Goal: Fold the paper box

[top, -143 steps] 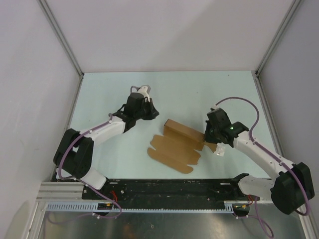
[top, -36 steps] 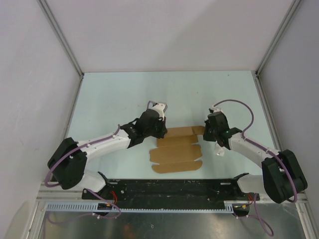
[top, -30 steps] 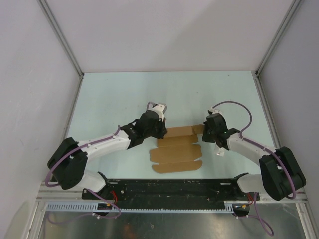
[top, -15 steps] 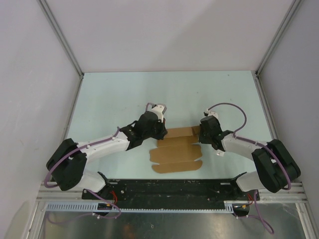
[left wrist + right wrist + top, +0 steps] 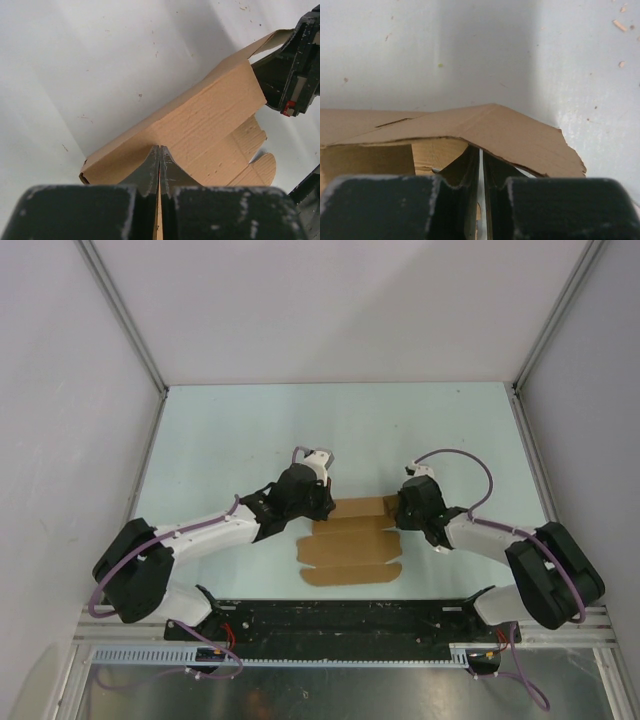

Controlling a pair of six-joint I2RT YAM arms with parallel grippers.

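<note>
Touching the raised panel of the paper box [image 5: 350, 545], which lies on the table [image 5: 230, 430], we have the left gripper [image 5: 159, 149] pinched together. The right gripper [image 5: 480, 150] sits nearly closed beneath its end flap; we cannot tell whether it pinches it.

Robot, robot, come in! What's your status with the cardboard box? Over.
Left gripper shut, tips on the paper box. Right gripper shut, tips under its end flap. Far panel raised, rest flat. Nothing blocking seen.

Finds the paper box [image 5: 350, 546] swung from diagonal to square with the bench [image 5: 240, 430] edge, the left gripper [image 5: 327, 508] down at its 10 o'clock corner, the right gripper [image 5: 399, 510] shifted toward 9 o'clock.
</note>
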